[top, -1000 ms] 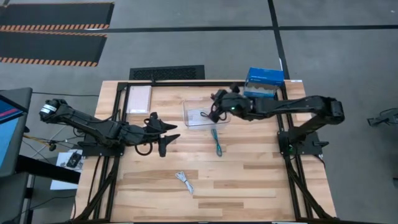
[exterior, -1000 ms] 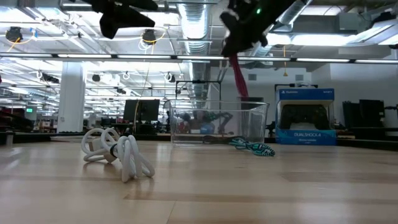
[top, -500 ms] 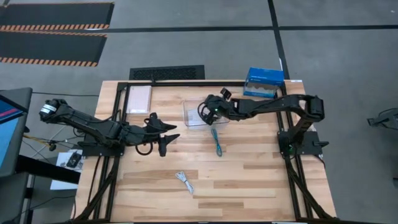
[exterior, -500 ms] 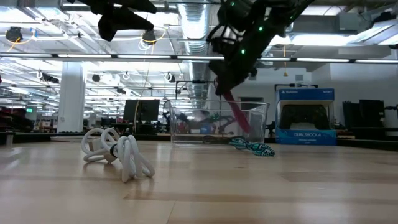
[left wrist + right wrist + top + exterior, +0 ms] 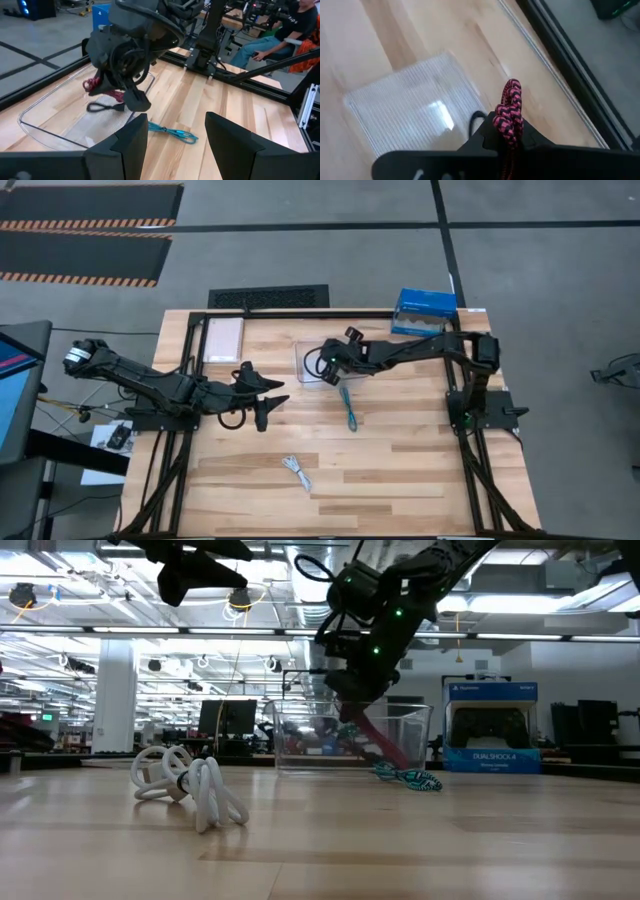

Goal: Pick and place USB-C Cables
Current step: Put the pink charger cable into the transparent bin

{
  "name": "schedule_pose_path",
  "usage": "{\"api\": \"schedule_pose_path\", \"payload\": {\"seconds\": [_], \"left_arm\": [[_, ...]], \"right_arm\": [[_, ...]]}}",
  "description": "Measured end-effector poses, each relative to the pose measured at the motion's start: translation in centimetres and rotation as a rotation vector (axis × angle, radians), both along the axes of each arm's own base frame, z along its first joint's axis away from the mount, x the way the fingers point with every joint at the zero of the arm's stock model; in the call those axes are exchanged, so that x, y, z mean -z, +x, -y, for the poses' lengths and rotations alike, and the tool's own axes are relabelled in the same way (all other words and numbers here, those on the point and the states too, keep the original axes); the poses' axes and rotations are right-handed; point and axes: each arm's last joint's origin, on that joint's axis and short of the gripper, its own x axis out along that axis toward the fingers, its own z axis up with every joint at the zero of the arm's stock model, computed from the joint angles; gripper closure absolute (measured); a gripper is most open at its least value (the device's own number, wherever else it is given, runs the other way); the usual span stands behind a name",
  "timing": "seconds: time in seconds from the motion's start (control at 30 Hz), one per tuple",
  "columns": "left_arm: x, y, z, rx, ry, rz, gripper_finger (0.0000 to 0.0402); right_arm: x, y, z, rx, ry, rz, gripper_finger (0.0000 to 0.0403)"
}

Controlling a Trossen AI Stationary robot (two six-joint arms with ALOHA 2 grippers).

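My right gripper [image 5: 322,364] is over the clear plastic bin [image 5: 304,376], shut on the dark red cable [image 5: 380,743]. It also shows in the low view [image 5: 350,712] and its own wrist view [image 5: 507,136]. A black cable [image 5: 105,106] lies on the bin's floor. On the table in front of the bin lies the teal cable [image 5: 348,408], also in the left wrist view [image 5: 172,132]. The white cable [image 5: 296,472] lies nearer the near edge. My left gripper [image 5: 262,408] waits open above the table's left half. My right gripper pinches the dark red cable between its two fingers, from above and slanting toward the table's left. A short braided end [image 5: 512,97] sticks out past the fingertips. The rest hangs slanting below the fingers inside the bin [image 5: 392,755]; whether it touches the floor I cannot tell.
A blue box [image 5: 425,310] stands at the far right edge behind the bin. A pale flat pad [image 5: 223,338] lies at the far left. Bare wood runs between the teal and white cables. A seated person [image 5: 295,20] shows beyond the table in the left wrist view.
My right gripper has moved toward the table's left and down, from above the bin's right rim to over its middle. The dark red cable went with it, from hanging straight above the bin to slanting down inside it.
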Motion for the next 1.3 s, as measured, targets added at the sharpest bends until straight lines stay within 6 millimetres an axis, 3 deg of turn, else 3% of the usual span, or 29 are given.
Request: {"api": "schedule_pose_path", "payload": {"seconds": [1.3], "left_arm": [[0.16,-0.05,-0.01,-0.002,-0.009,-0.013,0.0214]], "right_arm": [[0.65,0.16,0.70,0.000,0.034,-0.013,0.0371]]}}
